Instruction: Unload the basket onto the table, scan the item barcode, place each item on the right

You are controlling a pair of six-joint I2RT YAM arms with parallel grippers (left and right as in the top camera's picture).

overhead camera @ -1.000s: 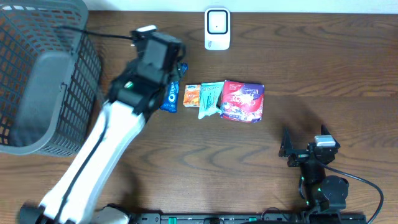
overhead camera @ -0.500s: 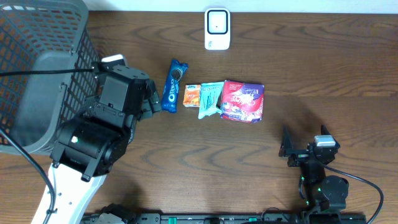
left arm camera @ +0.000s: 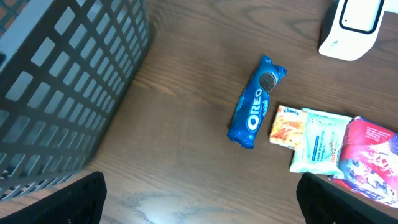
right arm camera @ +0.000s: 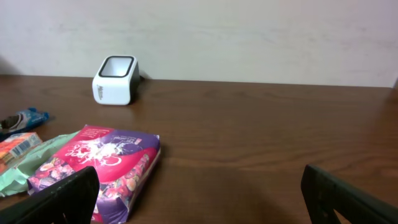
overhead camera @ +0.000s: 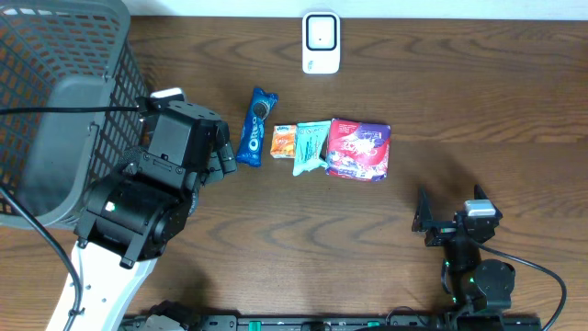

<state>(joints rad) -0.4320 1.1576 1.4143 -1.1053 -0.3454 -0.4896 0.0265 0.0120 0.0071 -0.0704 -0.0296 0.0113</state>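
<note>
Inspected, left arm [overhead camera: 138, 211]: bulky black housings, rounded at the joints, matte finish. One small green indicator light [overhead camera: 114, 207] shows on the lower housing. Below it a white link [overhead camera: 92, 280] runs off toward 7 o'clock of the overhead view. A white tab [overhead camera: 166, 93] sits at the wrist's 12 o'clock edge. A thin black cable [overhead camera: 64, 109] leaves the wrist toward 9 o'clock.

Inspected, right arm [overhead camera: 464, 244], at 5 o'clock of the overhead view: smaller, black, with a pale grey module [overhead camera: 479, 211] on top. A black lead [overhead camera: 554, 270] loops off its 3 o'clock side.

In both wrist views the fingers [left arm camera: 74, 199] are flat, matte black. No markings legible.
</note>
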